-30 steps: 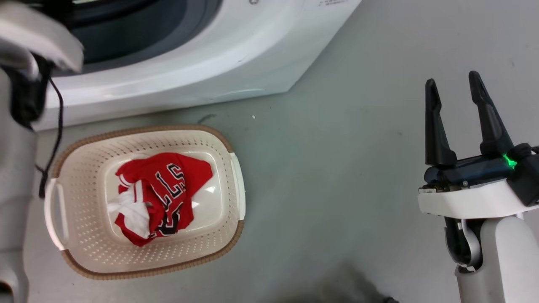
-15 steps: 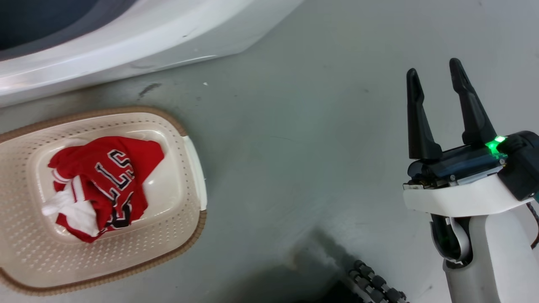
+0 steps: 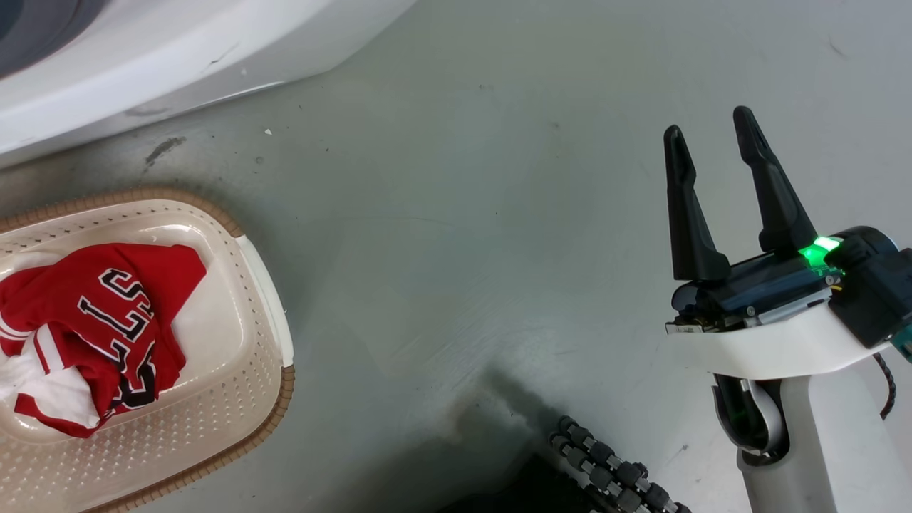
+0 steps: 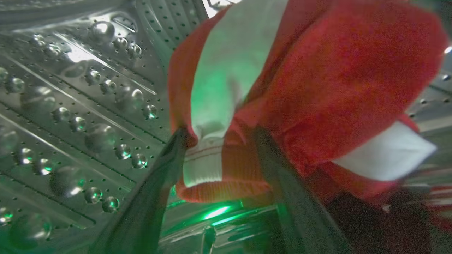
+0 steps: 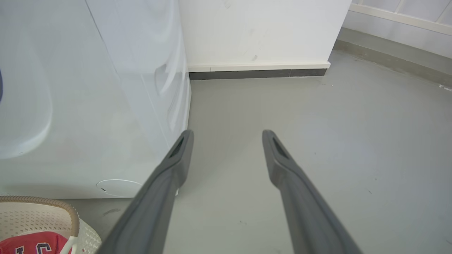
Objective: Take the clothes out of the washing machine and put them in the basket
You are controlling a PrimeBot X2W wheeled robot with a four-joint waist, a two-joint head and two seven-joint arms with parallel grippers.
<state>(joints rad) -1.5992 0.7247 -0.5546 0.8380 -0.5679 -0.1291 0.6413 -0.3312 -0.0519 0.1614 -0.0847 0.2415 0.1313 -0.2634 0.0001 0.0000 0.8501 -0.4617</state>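
1. At the upper left of the head view stands the large white front-loading washing machine (image 3: 142, 64). The left wrist view looks inside its perforated steel drum (image 4: 70, 106).
2. Before the machine lies the smooth grey floor (image 3: 463, 249), which carries the basket.
3. On this floor, near the front of the machine, stands the small cream plastic basket (image 3: 235, 420) with perforated sides and a brown woven-look rim. The left edge of the head view cuts it off.
4. Inside the basket lies a crumpled red garment with black white-edged lettering (image 3: 92, 320) and white stripes. I judge this part of the task as done.
5. A second piece, the red garment with white panels (image 4: 317, 88), is inside the drum, so it is not yet taken out. Blurred red and white cloth shows below it, and I cannot tell whether it is the same piece or another one.
6. The left gripper (image 4: 221, 132) is inside the drum. Its two dark fingers stand apart, with the ribbed hem of this garment between them. I cannot tell whether they already press the cloth.
7. The right gripper (image 3: 709, 125) hangs above bare floor, well apart from the basket. Its fingers are spread wide and hold nothing.
8. So at least one garment must come out of the drum and go into the basket.
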